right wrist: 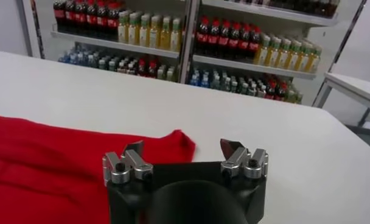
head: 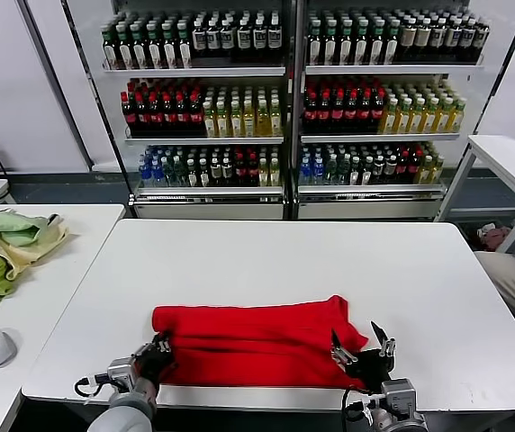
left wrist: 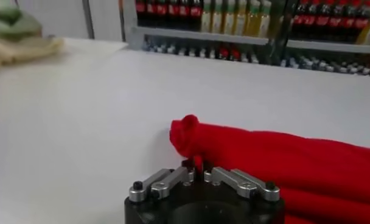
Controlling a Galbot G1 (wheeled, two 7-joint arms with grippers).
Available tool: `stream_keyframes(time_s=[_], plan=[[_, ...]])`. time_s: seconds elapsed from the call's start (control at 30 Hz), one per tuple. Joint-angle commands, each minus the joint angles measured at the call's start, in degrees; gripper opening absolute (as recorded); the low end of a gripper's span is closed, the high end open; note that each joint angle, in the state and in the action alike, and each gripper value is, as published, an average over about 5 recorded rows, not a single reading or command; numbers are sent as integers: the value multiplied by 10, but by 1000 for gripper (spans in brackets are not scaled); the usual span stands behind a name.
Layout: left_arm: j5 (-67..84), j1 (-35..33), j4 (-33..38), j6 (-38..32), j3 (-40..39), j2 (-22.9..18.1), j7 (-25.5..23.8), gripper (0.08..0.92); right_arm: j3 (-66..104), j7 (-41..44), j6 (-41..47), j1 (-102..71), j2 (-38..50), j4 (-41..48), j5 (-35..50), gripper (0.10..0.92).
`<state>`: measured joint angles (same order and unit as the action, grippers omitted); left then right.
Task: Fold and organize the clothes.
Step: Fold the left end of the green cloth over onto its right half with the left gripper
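Pinching the shirt [left wrist: 282,164] corner in my closed left tool [left wrist: 197,176], I'd lift slowly; my right tool [right wrist: 185,152] gapes empty over the opposite hem, needing no grip yet.

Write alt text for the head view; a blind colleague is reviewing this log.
A folded red T-shirt lies on a white table, with the left tool shut on its left edge and the right tool open at its right corner. Shelves of bottles stand behind.

We see a white table [head: 266,252], shelves of bottles [head: 284,90] behind it, and green-yellow cloths [head: 5,247] on a side table [head: 68,261].
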<state>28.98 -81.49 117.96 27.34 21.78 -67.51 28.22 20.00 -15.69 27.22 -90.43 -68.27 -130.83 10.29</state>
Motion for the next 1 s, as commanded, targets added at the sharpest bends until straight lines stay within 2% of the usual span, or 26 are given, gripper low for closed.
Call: stream_keyframes(time_s=[0.03,0.2,0.33,0.43,0.53,0.63,0.8,1.0], plan=[[-118,4,44,37,126,33,18,120,1,0,1,1,-1,-5,-1,823],[-154,-10,1,48,244,83,3,120,-7,-1,4,15,-3,-1,-3,823],[-126,-8,-5,56,269,94,0,120,-13,-2,9,26,-2,1,-3,823],[-50,-11,54,60,234,76,-4,120,-13,-2,11,29,0,2,-3,823],[72,-16,124,60,173,51,-14,120,-9,-2,10,26,0,0,-3,823],[152,-16,165,61,105,27,-25,120,-4,-1,8,19,0,-1,-4,823],[173,6,162,61,16,-5,-32,120,-1,-1,6,12,-3,-5,-8,823],[169,35,135,61,-27,-30,-34,120,1,-2,5,10,-4,-8,-11,823]])
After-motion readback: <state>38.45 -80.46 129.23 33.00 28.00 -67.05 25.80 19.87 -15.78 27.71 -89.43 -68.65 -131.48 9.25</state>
